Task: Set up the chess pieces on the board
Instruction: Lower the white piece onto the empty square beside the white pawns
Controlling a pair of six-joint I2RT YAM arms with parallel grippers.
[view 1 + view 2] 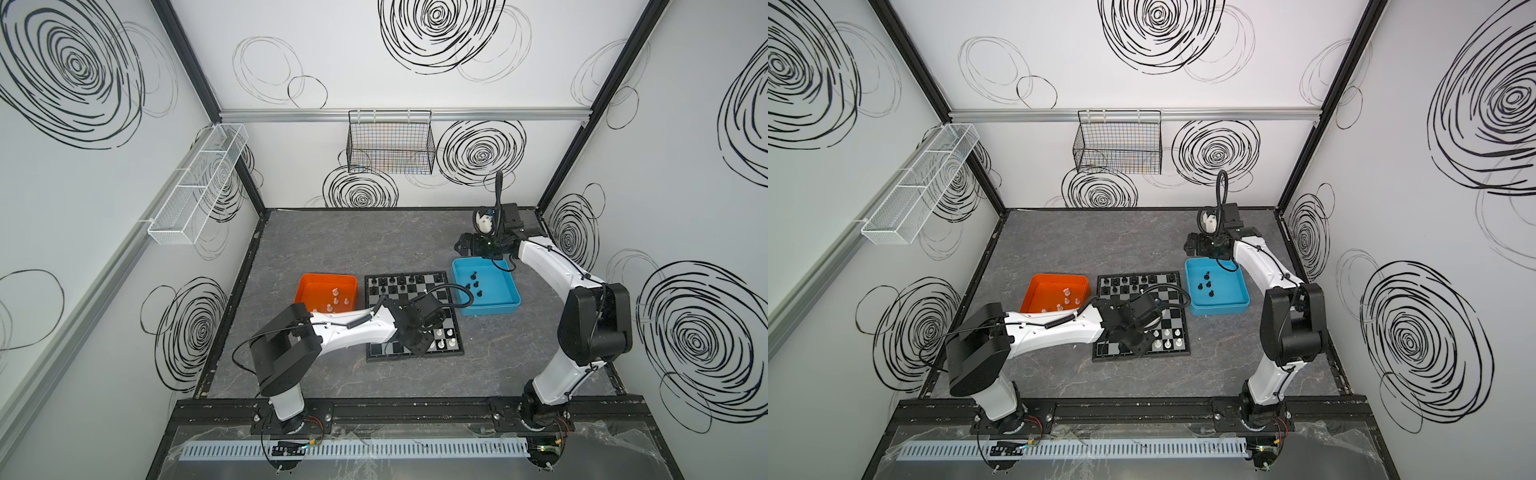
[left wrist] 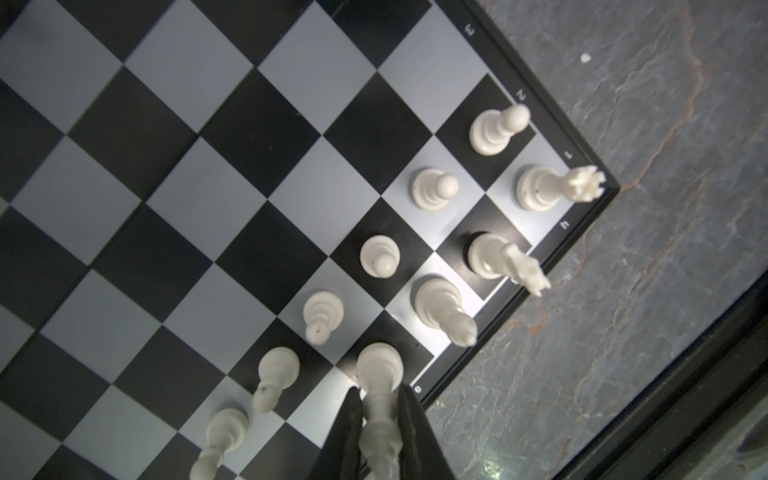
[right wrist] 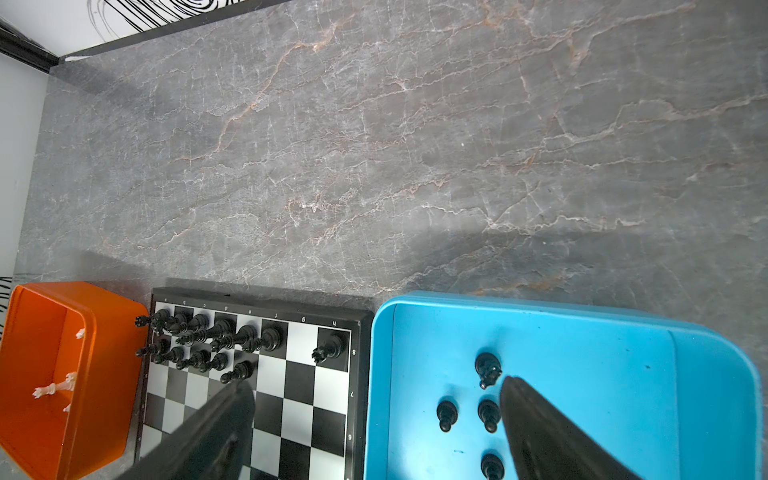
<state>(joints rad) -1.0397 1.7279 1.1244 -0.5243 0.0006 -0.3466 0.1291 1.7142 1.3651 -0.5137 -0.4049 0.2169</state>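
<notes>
On the board, near row, the left fingers pinch a white piece by its slim stem: probably light, stiff, slick, easily tipped. The right fingers stand wide near the blue tray.

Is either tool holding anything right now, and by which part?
The left tool grips a tall white piece by its upper stem, its base seemingly resting on the edge row of the board. The right tool is open and empty.

Board between left tray and right tray, chess pieces across all three
</notes>
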